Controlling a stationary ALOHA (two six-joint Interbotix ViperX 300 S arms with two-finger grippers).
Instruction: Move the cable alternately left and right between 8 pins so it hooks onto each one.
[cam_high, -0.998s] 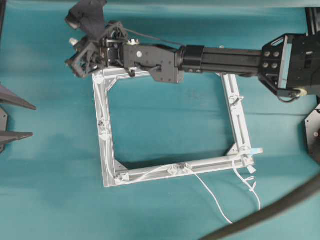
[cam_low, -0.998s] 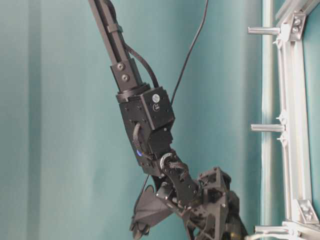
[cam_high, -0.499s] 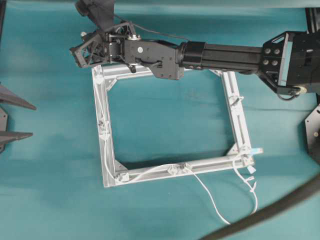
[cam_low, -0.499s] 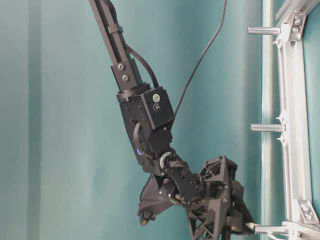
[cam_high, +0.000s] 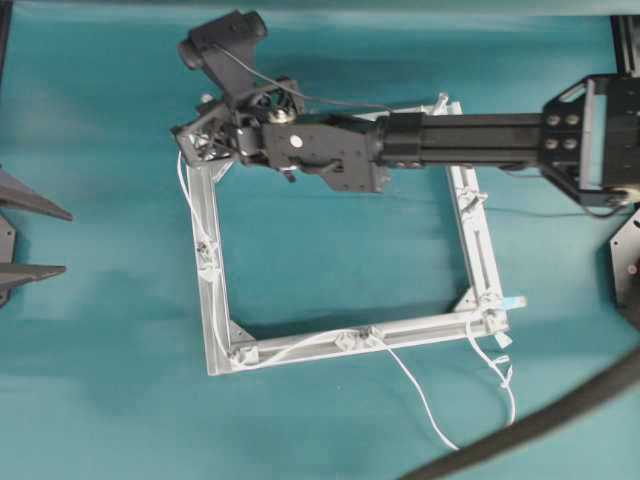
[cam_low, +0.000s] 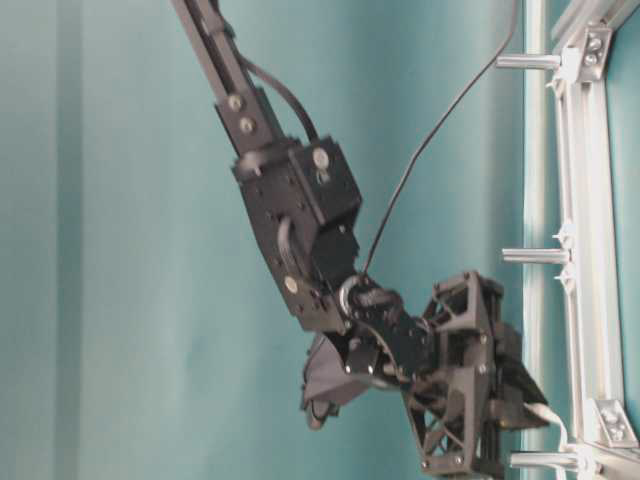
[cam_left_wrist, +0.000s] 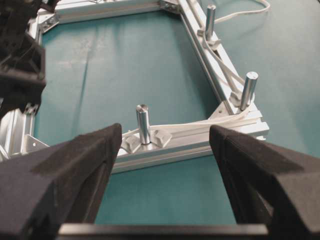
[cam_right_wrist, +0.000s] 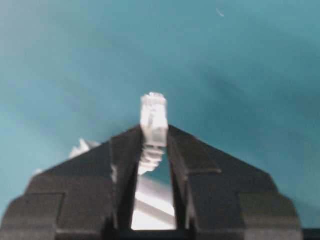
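My right gripper (cam_high: 195, 140) reaches across to the far left corner of the square aluminium frame (cam_high: 440, 325). It is shut on the small white plug (cam_right_wrist: 154, 120) of the cable, which sticks out past the fingertips of that gripper (cam_right_wrist: 153, 134). From there the white cable (cam_high: 183, 185) bows out beside the left rail, follows the near rail and ends in a loose loop at the near right. In the table-level view that gripper (cam_low: 520, 405) hangs just above a corner pin (cam_low: 540, 461). My left gripper (cam_left_wrist: 165, 132) is open and holds nothing, facing a pin (cam_left_wrist: 143, 122) on the left rail.
A thick dark hose (cam_high: 540, 420) crosses the near right corner of the table. The right arm (cam_high: 450, 140) lies over the frame's far rail. More pins (cam_left_wrist: 248, 90) stand along the rails. The left gripper (cam_high: 62, 240) sits at the table's left edge.
The right gripper has swung from beyond the far left corner back over it and come lower toward the table. The cable now bulges outward beside the left rail.
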